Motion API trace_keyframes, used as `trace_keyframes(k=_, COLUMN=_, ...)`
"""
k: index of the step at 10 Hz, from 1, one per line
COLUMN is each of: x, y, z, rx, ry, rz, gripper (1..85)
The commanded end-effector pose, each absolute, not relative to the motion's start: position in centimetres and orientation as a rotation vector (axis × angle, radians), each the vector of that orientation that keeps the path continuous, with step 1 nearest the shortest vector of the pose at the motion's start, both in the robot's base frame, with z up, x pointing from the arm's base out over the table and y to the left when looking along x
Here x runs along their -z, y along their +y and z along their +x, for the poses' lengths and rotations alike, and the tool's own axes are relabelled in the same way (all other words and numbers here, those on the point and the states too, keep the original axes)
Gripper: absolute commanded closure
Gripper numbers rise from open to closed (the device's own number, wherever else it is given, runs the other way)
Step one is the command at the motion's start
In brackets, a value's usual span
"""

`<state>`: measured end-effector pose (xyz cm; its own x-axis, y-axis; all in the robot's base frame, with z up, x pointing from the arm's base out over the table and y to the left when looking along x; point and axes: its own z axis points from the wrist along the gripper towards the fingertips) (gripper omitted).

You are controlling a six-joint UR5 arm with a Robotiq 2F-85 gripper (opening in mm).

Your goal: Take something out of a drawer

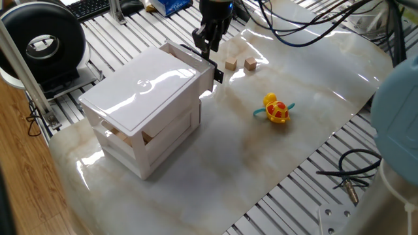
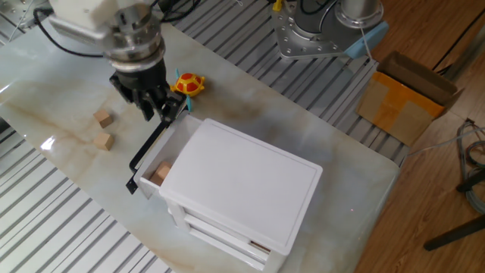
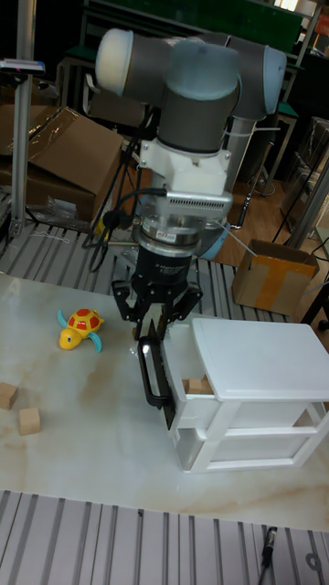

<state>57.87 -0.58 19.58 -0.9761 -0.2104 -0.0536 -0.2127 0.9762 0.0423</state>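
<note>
Drawer: the shallow glossy white plastic drawer [image 2: 161, 155] is seen as the top tier of a white two-tier plastic box [image 2: 242, 197]; it is pulled partly out toward the arm, and a black handle piece [image 3: 152, 375] is carried on its front.
Contents: a small tan wooden block [image 2: 159, 175] is seen lying inside the open drawer, close under the box's flat white lid.
Worktop: a pale marbled, glossy sheet [image 1: 261, 150] is laid over ribbed aluminium rails [image 1: 307, 196]; the box is placed near one end of it.
Loose items: two small tan wooden cubes [image 2: 104, 130] are left on the worktop beside the arm, and a yellow and red toy turtle [image 1: 276, 109] with teal flippers is set apart from the box.
Room: a brown cardboard box [image 2: 405, 98], black cables [image 1: 313, 26] and a keyboard [image 1: 88, 8] are seen around the rig; wooden flooring is visible at the edges.
Gripper: the black two-finger gripper [image 3: 153, 323] is held above the front of the open drawer, fingers pointing down and partly open.
</note>
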Motion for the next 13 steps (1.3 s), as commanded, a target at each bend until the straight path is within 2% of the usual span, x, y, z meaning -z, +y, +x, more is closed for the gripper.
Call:
trace_keyframes(k=1, x=-21.7, y=1.1, z=57.9, rx=-0.053, ry=3.075, rz=-0.32, gripper=47.3)
trace_keyframes(k=6, x=-19.2, y=3.2, z=61.0, rx=-0.095, ry=3.058, rz=-0.3, gripper=45.7)
trace_keyframes(k=9, x=-18.4, y=3.6, z=61.5, rx=-0.086, ry=3.057, rz=-0.291, gripper=44.7)
trace_keyframes(k=10, x=-18.3, y=3.5, z=61.5, rx=-0.076, ry=3.057, rz=-0.327, gripper=40.7)
trace_keyframes(k=13, x=-18.2, y=2.4, z=61.6, rx=-0.041, ry=3.052, rz=-0.372, gripper=40.3)
